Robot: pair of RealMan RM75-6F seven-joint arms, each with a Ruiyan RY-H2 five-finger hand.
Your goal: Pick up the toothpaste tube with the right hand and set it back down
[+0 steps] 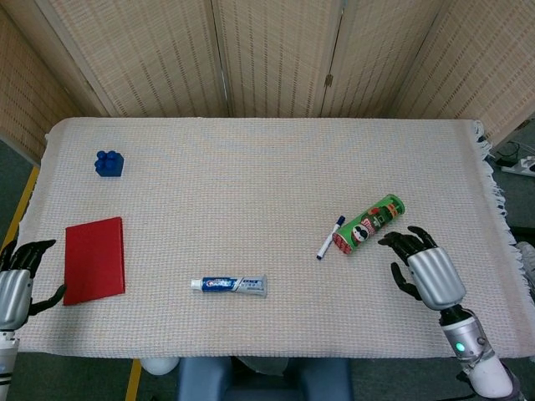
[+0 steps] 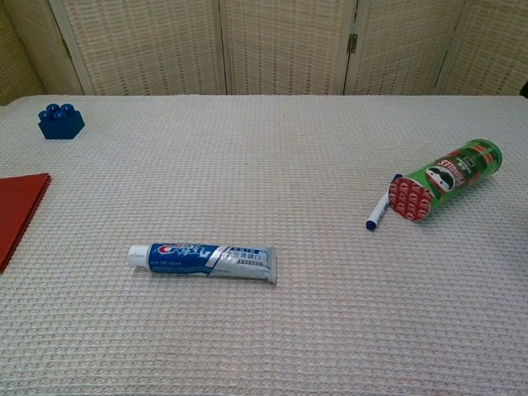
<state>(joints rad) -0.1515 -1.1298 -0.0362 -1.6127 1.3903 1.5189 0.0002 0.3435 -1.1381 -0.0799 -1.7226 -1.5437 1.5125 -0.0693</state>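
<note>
The blue and white toothpaste tube (image 1: 228,285) (image 2: 203,259) lies flat on the cloth near the table's front edge, cap to the left, with nothing touching it. My right hand (image 1: 425,271) hovers far to its right, beyond the green can, fingers apart and holding nothing. My left hand (image 1: 17,282) shows at the left edge of the head view, beside the red book, fingers spread and empty. Neither hand appears in the chest view.
A green chips can (image 1: 369,223) (image 2: 444,178) lies on its side with a blue-capped marker (image 1: 329,237) (image 2: 380,211) beside it. A red book (image 1: 94,259) (image 2: 16,216) lies at the left, and a blue toy brick (image 1: 109,162) (image 2: 60,120) sits at the back left.
</note>
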